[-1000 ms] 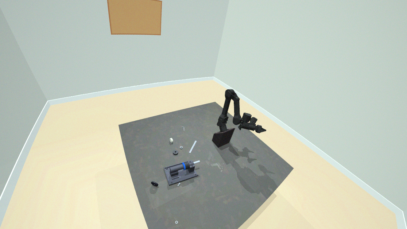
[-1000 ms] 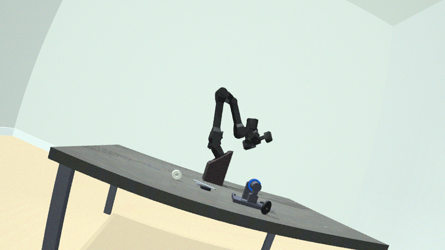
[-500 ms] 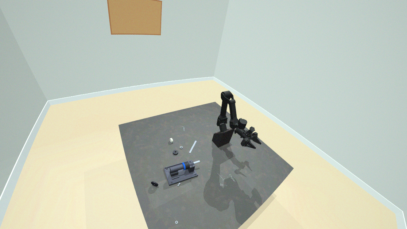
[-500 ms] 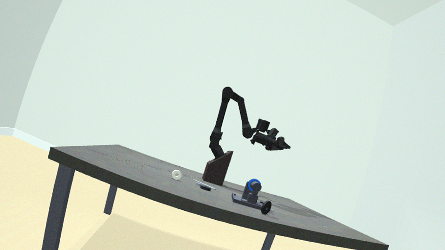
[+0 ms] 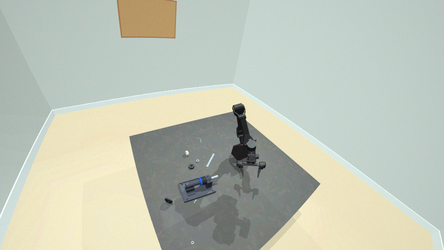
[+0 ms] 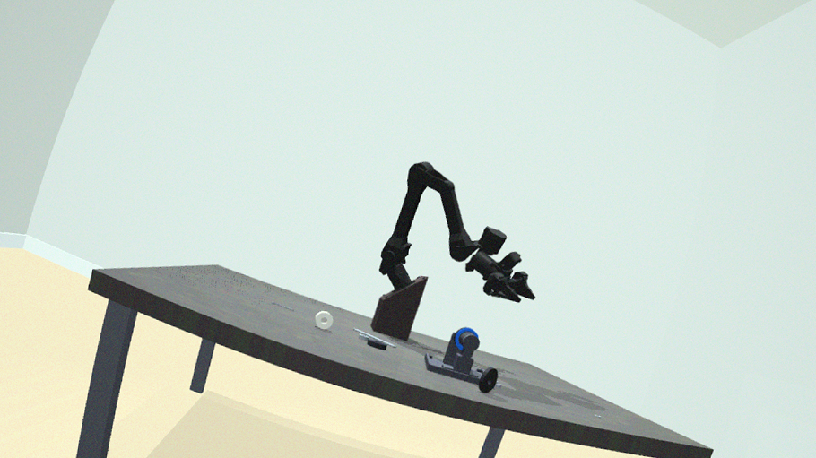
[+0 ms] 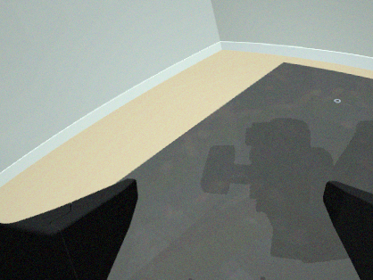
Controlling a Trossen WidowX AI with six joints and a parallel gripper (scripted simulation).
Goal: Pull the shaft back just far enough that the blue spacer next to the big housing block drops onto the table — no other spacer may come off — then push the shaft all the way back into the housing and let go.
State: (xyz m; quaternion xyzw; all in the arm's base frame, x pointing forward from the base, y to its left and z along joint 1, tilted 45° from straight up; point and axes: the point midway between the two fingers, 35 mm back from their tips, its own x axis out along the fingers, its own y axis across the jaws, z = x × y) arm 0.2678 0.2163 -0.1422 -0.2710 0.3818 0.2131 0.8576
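Note:
The dark housing [image 5: 192, 184] [image 6: 471, 341] stands on its base plate [image 5: 201, 196]. The blue spacer [image 5: 200, 181] [image 6: 458, 337] is around the shaft line, between the long dark cylinder and darker rings to its right in the top view. The pale shaft [image 5: 215, 176] sticks out at the right end; the exterior view does not show it. My gripper [image 5: 250, 177] [image 6: 526, 299] [image 7: 233, 191] is open and empty, high above the table, right of the shaft end in the top view. The wrist view shows neither the housing nor the shaft.
On the table [image 5: 279, 183] [image 6: 230, 317] lie a loose pale rod [image 5: 210, 160], a white ring [image 5: 186, 153], a black ring [image 5: 189, 167] and a hex key [image 5: 200, 140]. A black wheel [image 5: 168, 200] [image 6: 487, 380] and a small screw [image 5: 195, 201] are near the base plate.

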